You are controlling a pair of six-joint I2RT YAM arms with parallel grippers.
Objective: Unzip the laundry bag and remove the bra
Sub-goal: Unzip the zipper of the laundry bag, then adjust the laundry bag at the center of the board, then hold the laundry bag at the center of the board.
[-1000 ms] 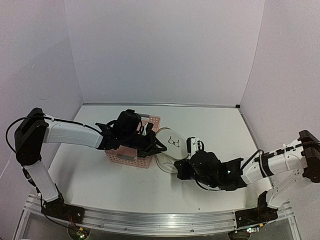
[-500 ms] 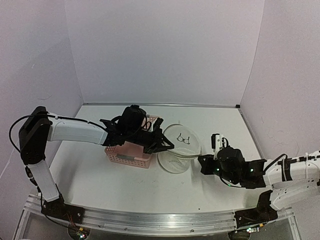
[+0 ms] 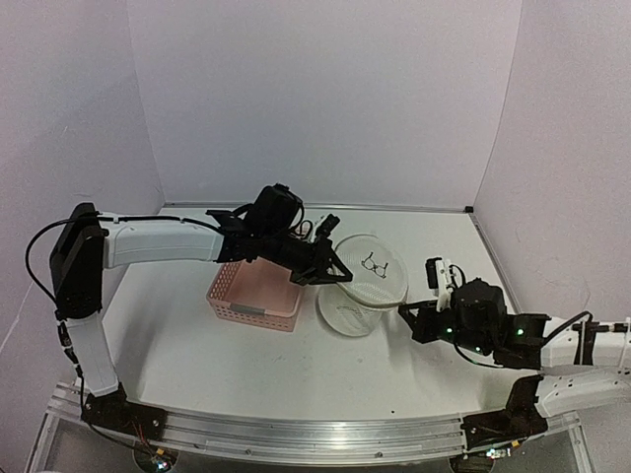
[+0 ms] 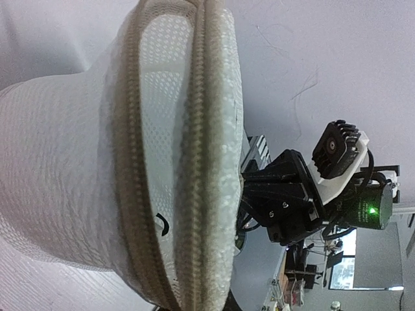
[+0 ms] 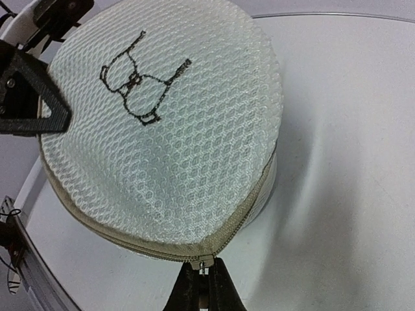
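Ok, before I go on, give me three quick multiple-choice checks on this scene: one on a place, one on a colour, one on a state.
1. In the top view, where does the pink basket sit from the laundry bag?
A) to its left
B) to its right
C) on top of it

2. The drawing on the bag's round face is:
A) red
B) black
C) blue

3. The right fingers are:
A) wide open above the bag
B) inside the basket
C) shut on the zipper pull

Answers:
1 A, the basket lies left of the bag.
2 B, the outline is black on white mesh.
3 C, the right wrist view shows them pinched on the pull at the bag's rim.
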